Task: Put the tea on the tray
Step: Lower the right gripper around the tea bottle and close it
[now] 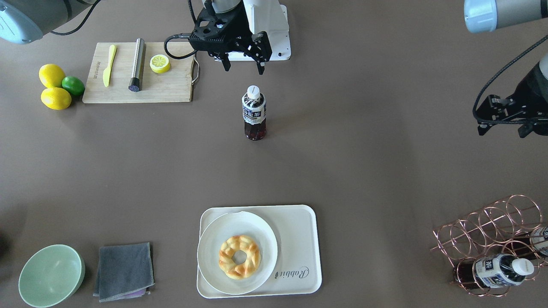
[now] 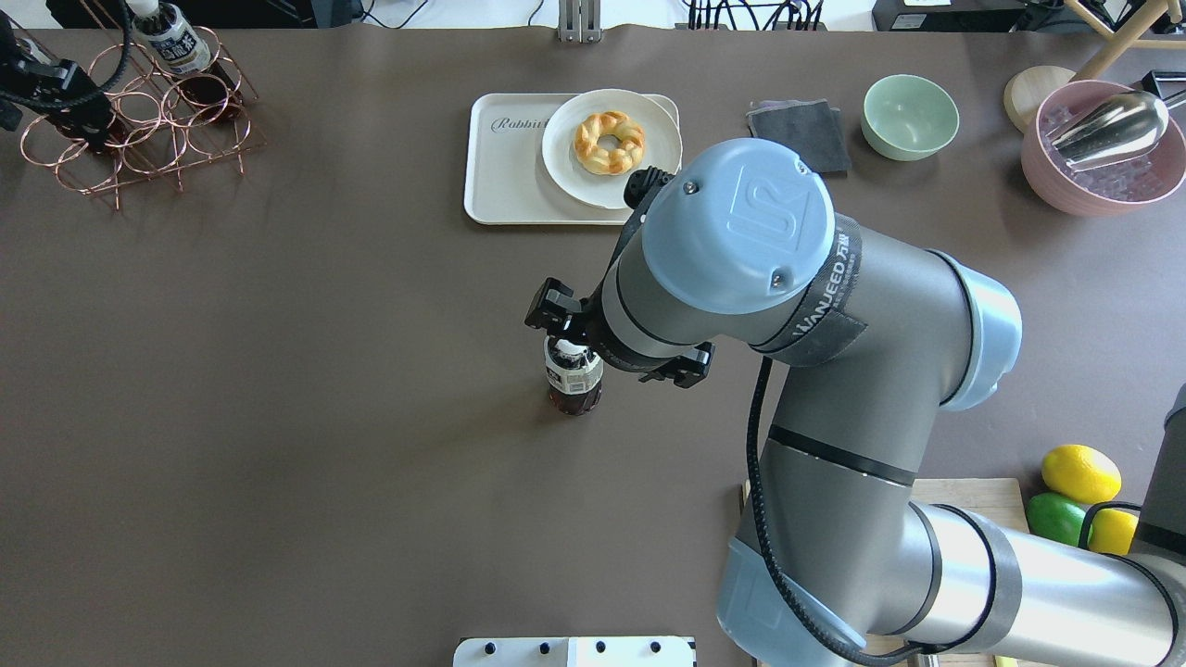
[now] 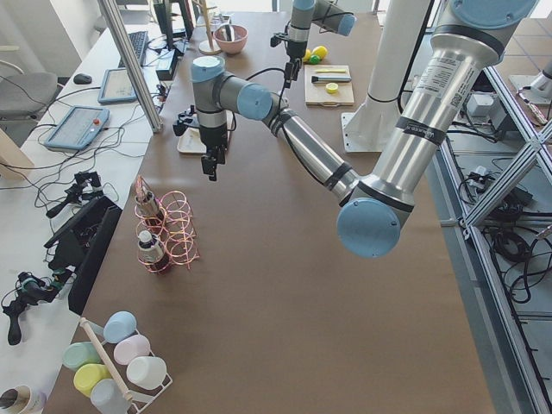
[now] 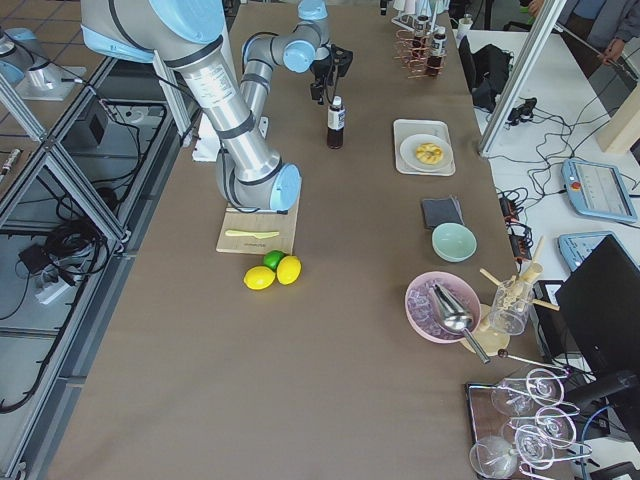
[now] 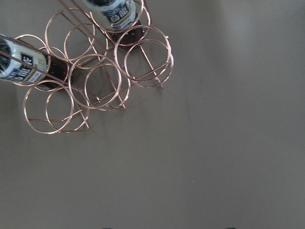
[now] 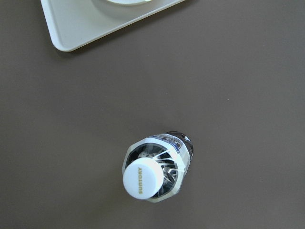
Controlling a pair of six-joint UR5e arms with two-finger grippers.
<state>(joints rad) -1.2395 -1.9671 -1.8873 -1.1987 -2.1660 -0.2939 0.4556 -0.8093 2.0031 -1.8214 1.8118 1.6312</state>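
One tea bottle (image 1: 254,113) stands upright on the bare table at mid-table, with a white cap and dark liquid. It also shows in the overhead view (image 2: 573,380) and from above in the right wrist view (image 6: 155,174). My right gripper (image 1: 242,68) is open and empty, above the bottle and slightly toward the robot's side of it, not touching. The cream tray (image 1: 299,256) marked "Rabbit" lies at the table's far side from the robot, and a corner of it shows in the right wrist view (image 6: 86,24). My left gripper (image 1: 503,131) is open and empty, up by the copper rack (image 1: 492,239).
A round white plate (image 1: 237,229) with a doughnut (image 1: 239,256) fills the tray's half away from the "Rabbit" mark. The rack holds two more bottles (image 5: 24,62). A cutting board (image 1: 171,85), lemons and a lime (image 1: 73,84), a green bowl (image 1: 51,276) and a grey cloth (image 1: 124,271) lie around.
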